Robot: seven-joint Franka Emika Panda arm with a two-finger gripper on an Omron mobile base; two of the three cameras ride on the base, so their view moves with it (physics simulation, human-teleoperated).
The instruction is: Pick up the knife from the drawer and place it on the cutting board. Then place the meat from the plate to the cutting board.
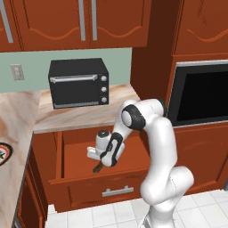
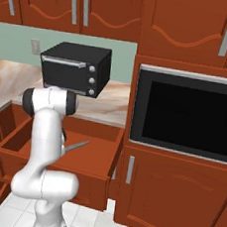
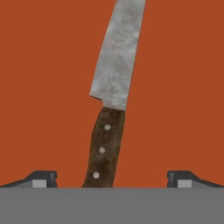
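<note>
Down at the near edge, the drawer (image 1: 100, 176) stands pulled right out, its short silver bar handle (image 1: 117, 191) facing us on the front panel. Over it, the white arm bends down and the claw (image 3: 111, 177) hangs just above the drawer floor, jaws spread wide, gripping nothing. From the hand view, the two dark fingertips (image 3: 43, 177) sit well apart on either side of the knife (image 3: 111, 100), and the dark brown riveted handle lies right between them, a little nearer the left one, the silver-grey blade running away and leaning slightly right. No contact with either fingertip. From the right base view the blade shows as a pale sliver on the drawer floor beside the arm, pointing toward the drawer's right wall. From the left base view the handle end pokes out dark beneath the wrist.

Off to the near left, the plate (image 1: 3, 153) peeks in at the frame's edge on the marbled tabletop (image 1: 18, 120), red rim showing. Farther back, the black toaster oven (image 1: 79, 82) sits on the tabletop against the green wall. To the right, the built-in oven (image 2: 187, 114) with its dark glass door. Up top, the reddish wall cabinets (image 1: 80, 22).
</note>
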